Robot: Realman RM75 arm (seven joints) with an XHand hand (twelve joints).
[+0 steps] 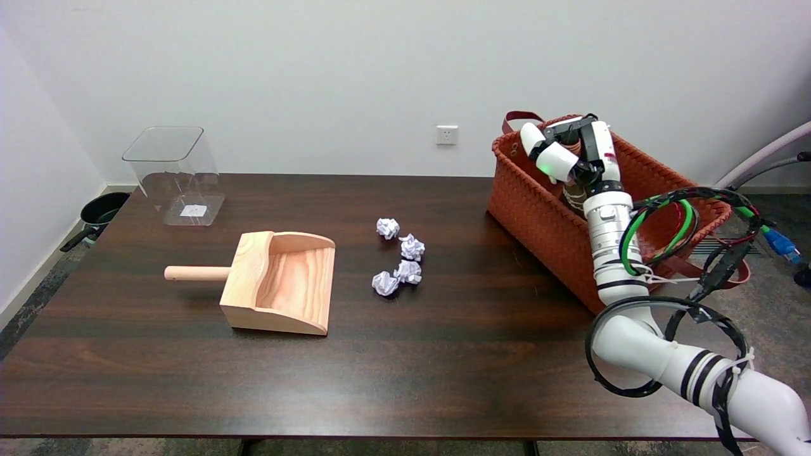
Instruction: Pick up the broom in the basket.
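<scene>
The right hand (566,152) reaches into the woven orange basket (538,202) at the far right; whether it grasps the broom cannot be told. On the dark wood-grain table (443,354) lie a pale wooden dustpan (279,282) and crumpled paper balls (399,256).

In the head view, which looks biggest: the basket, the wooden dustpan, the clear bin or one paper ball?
1. Basket
2. Dustpan
3. Clear bin, though it stands farther back, so 2 and 3 are unsure
4. Paper ball
</scene>
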